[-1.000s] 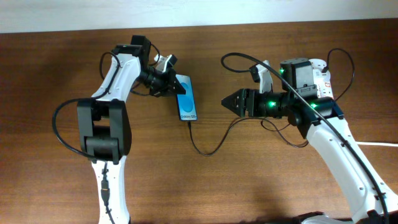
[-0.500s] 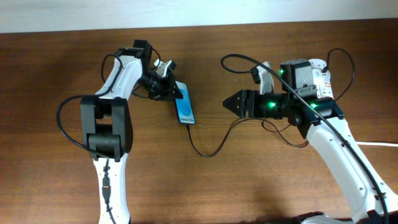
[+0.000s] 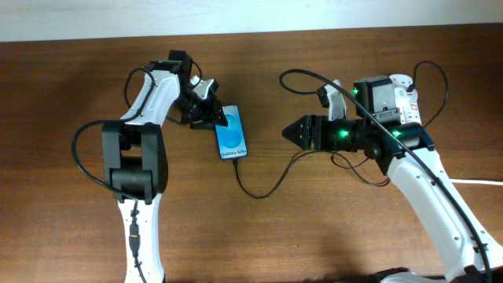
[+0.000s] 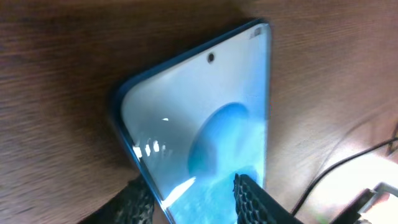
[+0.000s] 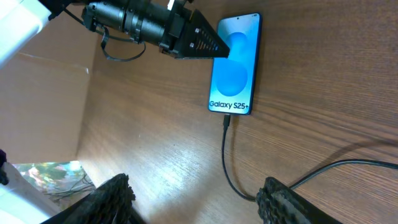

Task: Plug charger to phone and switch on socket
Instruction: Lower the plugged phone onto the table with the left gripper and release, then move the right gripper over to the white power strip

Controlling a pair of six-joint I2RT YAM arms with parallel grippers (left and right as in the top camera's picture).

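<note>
The phone (image 3: pixel 233 135) lies on the wooden table with its blue screen up; it also shows in the left wrist view (image 4: pixel 205 106) and the right wrist view (image 5: pixel 235 68). The thin black charger cable (image 3: pixel 259 194) runs into the phone's bottom edge (image 5: pixel 227 122) and loops right toward the socket (image 3: pixel 406 96), a white strip with red marks mostly hidden under my right arm. My left gripper (image 3: pixel 218 119) is partly open at the phone's upper left edge, one finger over the screen (image 4: pixel 252 199), the other beside the edge. My right gripper (image 3: pixel 288 132) is open and empty, right of the phone.
A thick white cord (image 3: pixel 471 182) leaves at the right edge. More black cable (image 3: pixel 302 75) arcs over the table behind my right gripper. The table's back edge meets a pale wall (image 3: pixel 251 16).
My left gripper has shifted slightly left and down with the phone, which tilted on edge and now lies flatter, its bottom end turned a little. The right arm has not moved.
</note>
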